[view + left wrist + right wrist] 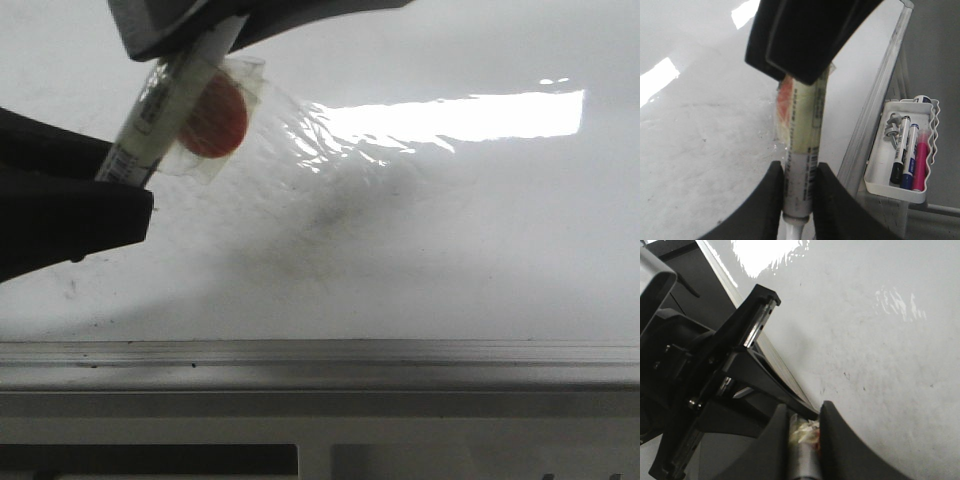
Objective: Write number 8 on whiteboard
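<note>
1. The marker between my two pincers carries a pale yellowish label with a barcode and lines of small print; none of it is sharp enough for me to read.
2. A crinkled clear wrapper with an orange-red disc clings to the marker's barrel.
3. The whiteboard is glossy white with a bright glare patch, faint grey smudges and dark specks, and a pale grey ledge along its near edge. I see no drawn figure on it.
4. My left pincer is closed narrowly on one end of the marker.
5. My right pincer is closed on the other end.
6. The board lies just beyond both pincers.
7. Beside my left pincer, past the board's edge, a white tray holds several markers.
</note>
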Tool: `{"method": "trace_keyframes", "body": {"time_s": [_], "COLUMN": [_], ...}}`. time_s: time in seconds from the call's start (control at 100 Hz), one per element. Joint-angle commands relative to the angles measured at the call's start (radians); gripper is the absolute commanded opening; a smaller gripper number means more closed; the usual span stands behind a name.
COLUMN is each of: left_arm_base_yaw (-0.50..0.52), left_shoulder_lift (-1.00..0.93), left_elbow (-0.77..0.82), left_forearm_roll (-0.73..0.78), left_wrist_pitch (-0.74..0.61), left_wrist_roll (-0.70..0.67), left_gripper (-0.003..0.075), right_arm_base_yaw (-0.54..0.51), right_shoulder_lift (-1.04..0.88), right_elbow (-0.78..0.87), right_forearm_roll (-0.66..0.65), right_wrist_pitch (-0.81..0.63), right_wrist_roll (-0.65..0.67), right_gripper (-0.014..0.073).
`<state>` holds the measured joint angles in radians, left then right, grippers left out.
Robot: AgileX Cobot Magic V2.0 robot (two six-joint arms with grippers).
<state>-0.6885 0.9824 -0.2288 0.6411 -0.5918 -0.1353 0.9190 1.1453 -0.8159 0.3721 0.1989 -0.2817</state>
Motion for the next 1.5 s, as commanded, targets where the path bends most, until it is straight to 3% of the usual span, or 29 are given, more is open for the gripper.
{"method": "trace_keyframes", "body": {"time_s": [0.0,0.1,0.36,0.51,0.63,0.87,1.07,1.27,1.49], "left_arm_base_yaw": [-0.004,-0.004,-0.004,-0.004,-0.004,-0.004,-0.004,-0.004,-0.004], "left_shoulder_lift": [-0.006,-0.006,-0.116,-0.265,-0.358,-0.383,-0.383,-0.383,-0.383], "left_elbow": [-0.031,-0.031,-0.031,-0.031,-0.031,-0.031,-0.031,-0.031,-0.031], "left_forearm_roll": [-0.057,-0.077,-0.17,-0.301,-0.312,-0.312,-0.312,-0.312,-0.312], "left_wrist_pitch": [-0.075,-0.075,0.016,0.164,0.253,0.267,0.267,0.269,0.271], "left_wrist_roll": [-0.012,-0.014,-0.022,-0.022,-0.022,-0.022,-0.022,-0.022,-0.022], "left_gripper": [0.0199,0.0286,0.0284,0.0284,0.0284,0.0284,0.0284,0.0284,0.0284], "right_arm_base_yaw": [-0.006,-0.006,-0.055,-0.129,-0.207,-0.331,-0.335,-0.339,-0.327], "right_shoulder_lift": [-0.014,-0.014,-0.016,-0.016,-0.016,0.021,0.109,0.051,0.078], "right_elbow": [-0.033,-0.033,-0.035,-0.094,-0.172,-0.279,-0.279,-0.27,-0.259], "right_forearm_roll": [-0.009,-0.009,0.079,0.096,0.096,0.085,0.081,-0.005,0.007], "right_wrist_pitch": [-0.052,-0.052,-0.036,0.032,0.075,0.134,0.217,0.277,0.356], "right_wrist_roll": [-0.017,-0.017,-0.017,-0.017,-0.017,-0.017,-0.017,-0.007,0.004], "right_gripper": [-0.0071,-0.0071,-0.0071,-0.0059,-0.0058,-0.0058,-0.0058,-0.0043,-0.0043]}}
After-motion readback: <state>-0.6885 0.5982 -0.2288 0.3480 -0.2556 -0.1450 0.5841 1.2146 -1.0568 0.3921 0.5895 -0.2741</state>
